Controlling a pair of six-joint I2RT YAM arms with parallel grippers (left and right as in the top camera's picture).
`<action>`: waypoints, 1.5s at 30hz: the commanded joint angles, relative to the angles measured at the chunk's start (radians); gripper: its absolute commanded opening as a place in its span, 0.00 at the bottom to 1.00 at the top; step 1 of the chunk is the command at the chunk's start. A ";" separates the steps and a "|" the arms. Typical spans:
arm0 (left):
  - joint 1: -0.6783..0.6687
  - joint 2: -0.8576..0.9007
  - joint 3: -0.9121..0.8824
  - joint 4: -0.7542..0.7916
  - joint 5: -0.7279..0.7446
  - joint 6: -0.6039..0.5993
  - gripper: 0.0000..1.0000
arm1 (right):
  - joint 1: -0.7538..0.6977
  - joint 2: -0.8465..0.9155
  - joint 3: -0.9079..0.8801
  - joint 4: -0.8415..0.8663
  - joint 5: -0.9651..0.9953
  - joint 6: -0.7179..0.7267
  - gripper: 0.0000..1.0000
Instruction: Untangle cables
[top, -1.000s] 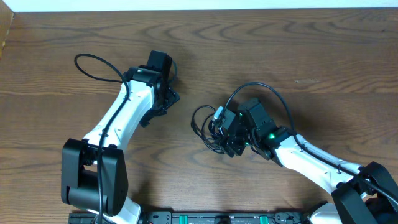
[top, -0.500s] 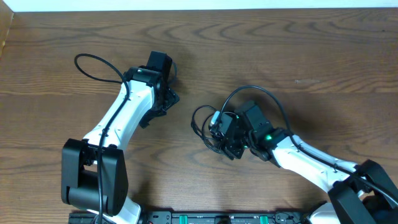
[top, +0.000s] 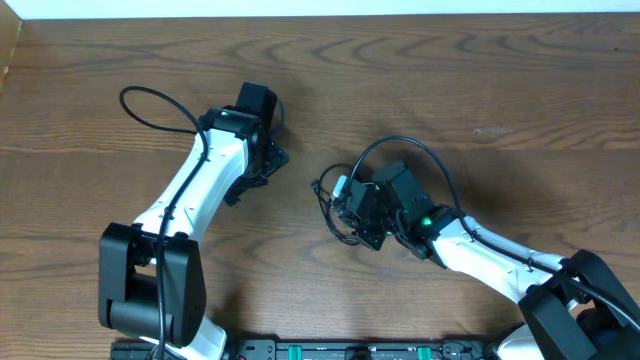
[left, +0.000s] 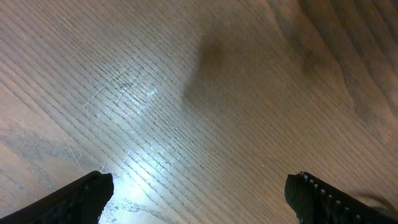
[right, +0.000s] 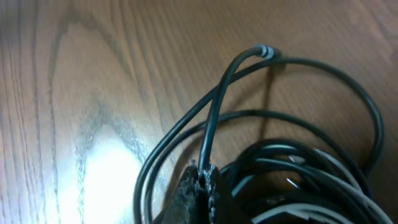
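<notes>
Cables (top: 335, 212) lie mid-table under your right gripper (right: 202, 182), which is clenched on one black cord (right: 214, 124) and has dragged the bundle slightly right, drawing it tighter. No strand looks freed yet. Your left gripper (left: 199, 196) hangs released over bare table (left: 186, 93), well apart.

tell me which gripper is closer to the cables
Right. The right gripper is in the cables, shut on a black strand; the left gripper is open over the table, apart from them.
</notes>
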 joint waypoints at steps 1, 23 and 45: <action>0.001 0.008 0.000 -0.005 -0.017 0.006 0.93 | -0.020 -0.068 0.014 0.006 0.045 0.107 0.01; 0.000 0.008 0.000 -0.018 -0.006 0.022 0.93 | -0.203 -0.385 0.013 -0.254 0.284 0.362 0.01; 0.000 0.008 0.000 -0.014 -0.006 0.043 0.93 | -0.201 -0.385 0.013 -0.446 0.199 0.037 0.49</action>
